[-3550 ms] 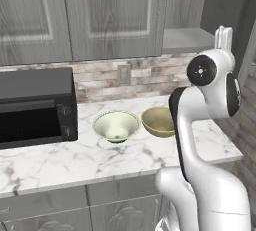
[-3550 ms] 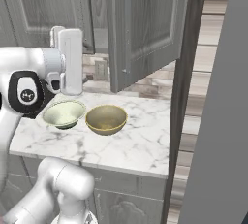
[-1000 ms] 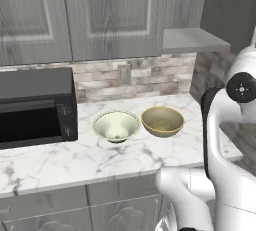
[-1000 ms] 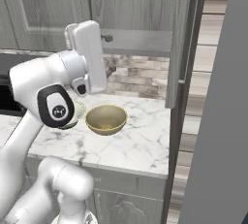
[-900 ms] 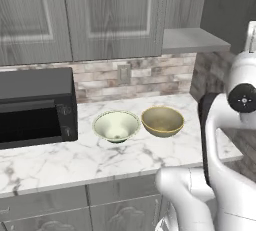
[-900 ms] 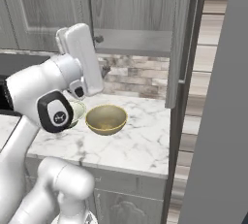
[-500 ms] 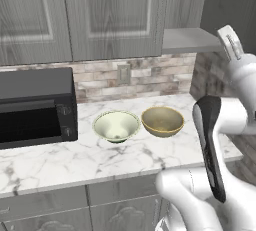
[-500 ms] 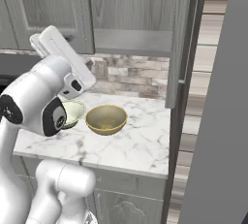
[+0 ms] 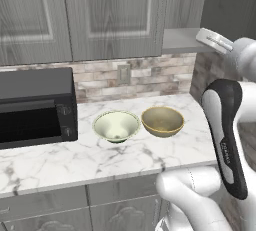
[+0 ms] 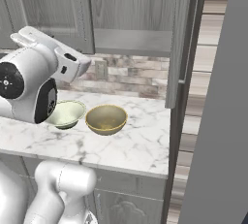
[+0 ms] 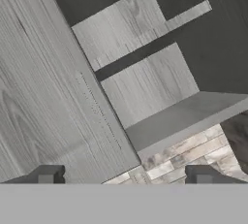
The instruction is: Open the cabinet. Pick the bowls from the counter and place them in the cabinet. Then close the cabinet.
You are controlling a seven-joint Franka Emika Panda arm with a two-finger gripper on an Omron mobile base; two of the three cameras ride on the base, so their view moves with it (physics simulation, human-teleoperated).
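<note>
The cabinet (image 9: 110,15) hangs above the counter (image 9: 100,160). Its right door (image 10: 180,48) stands swung open with its bar handle (image 10: 187,39) outward, baring the grey shelf (image 10: 131,41). Two bowls sit side by side on the marble: the cream one (image 9: 116,126) on the left and the tan one (image 9: 162,121) on the right. From the other side I see the cream bowl (image 10: 65,113) partly behind my arm and the tan bowl (image 10: 106,119). My gripper (image 11: 125,177) is open and empty, raised well above the bowls, facing the cabinet's shut door (image 11: 58,102) and the open shelf (image 11: 186,116).
A black microwave (image 9: 35,107) stands on the counter left of the bowls. A brick backsplash (image 9: 130,77) runs behind them. The open door juts out over the counter's right end. Grey base cabinets (image 9: 75,205) lie below the slab.
My arm has folded back and the hand has tilted up toward the cabinet. The bowls have not moved, but the open door has swung wider.
</note>
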